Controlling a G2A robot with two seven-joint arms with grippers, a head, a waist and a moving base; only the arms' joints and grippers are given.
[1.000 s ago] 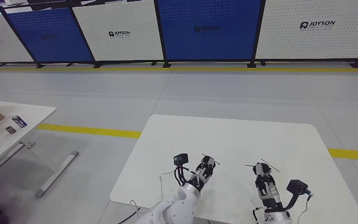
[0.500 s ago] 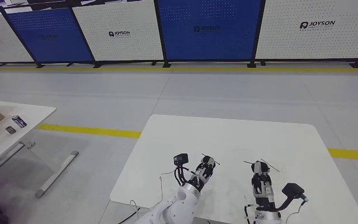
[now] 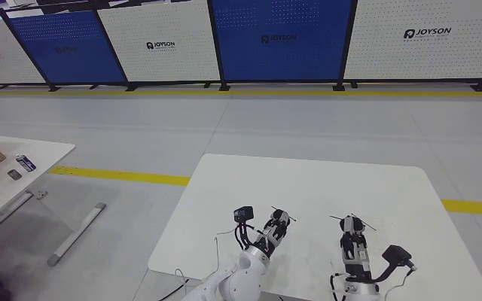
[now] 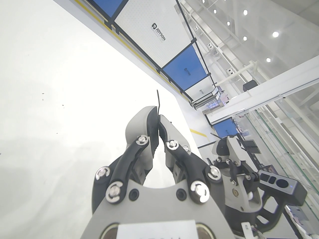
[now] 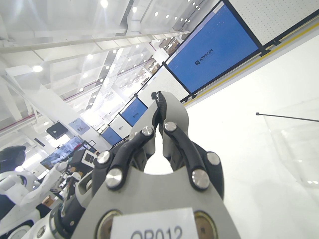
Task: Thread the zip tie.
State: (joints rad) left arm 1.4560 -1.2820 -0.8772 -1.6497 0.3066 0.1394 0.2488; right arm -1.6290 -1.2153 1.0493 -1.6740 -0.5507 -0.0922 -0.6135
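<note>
Top view: zip tie, table, panels

A white table sits near a yellow floor line, blue and white panels beyond.

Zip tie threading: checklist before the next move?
1. Left gripper shut on the strap tip: ok.
2. Right gripper shut on the head end: ok.
3. Tip lined up with head: not ok; in the top view the grippers stand apart.
4. Both held ends belong to one tie: not ok.
5. Spare zip tie lying on the table, apart from the right gripper: ok.
</note>
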